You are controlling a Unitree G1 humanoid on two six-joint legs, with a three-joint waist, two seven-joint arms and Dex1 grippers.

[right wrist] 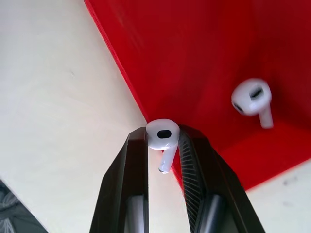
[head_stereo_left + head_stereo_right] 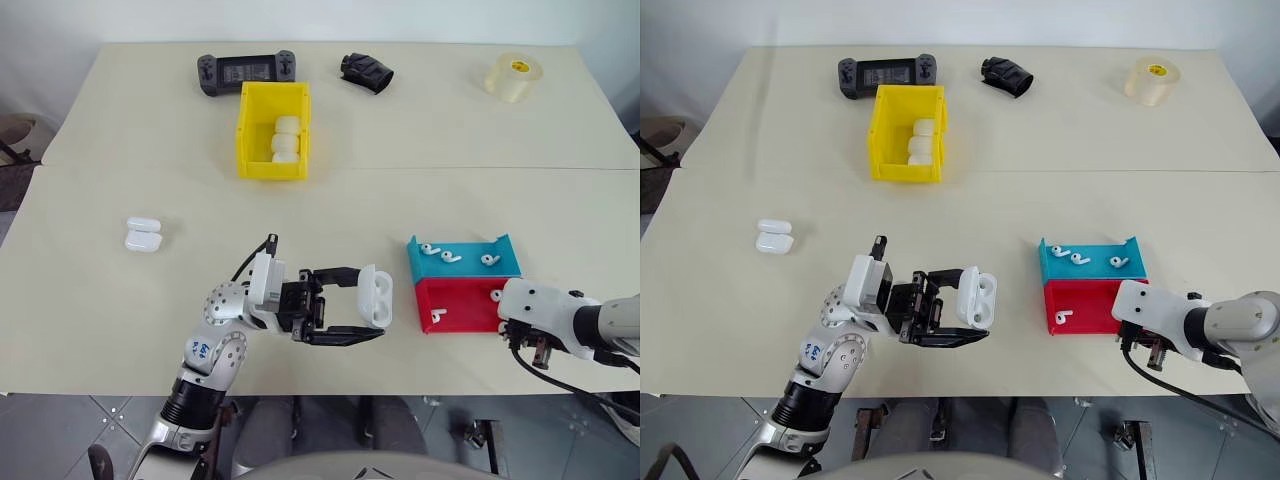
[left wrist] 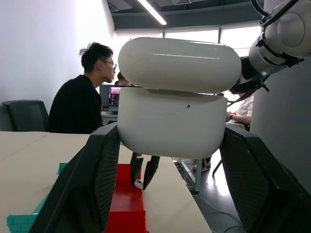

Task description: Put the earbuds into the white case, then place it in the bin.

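My left gripper (image 2: pixel 371 303) is shut on the white case (image 2: pixel 377 296), holding it above the table's front with its lid hinged open; its body (image 3: pixel 170 124) sits between the two black fingers (image 3: pixel 97 179). My right gripper (image 1: pixel 163 141) is shut on one of the earbuds (image 1: pixel 164 132), just over the front right edge of the red tray (image 2: pixel 455 300). From the left wrist view, those fingers (image 3: pixel 151 170) stand on the tray with the earbud (image 3: pixel 139 184) at their tip. Another earbud (image 1: pixel 251 99) lies in the red tray. The yellow bin (image 2: pixel 245 135) stands far back.
Several white cases (image 2: pixel 286 140) lie in the bin. A teal tray (image 2: pixel 465 268) behind the red one holds three earbuds (image 2: pixel 450 257). One white case rests at the left. A game controller (image 2: pixel 245 72), a black object (image 2: pixel 366 72) and a tape roll (image 2: pixel 514 76) line the far edge.
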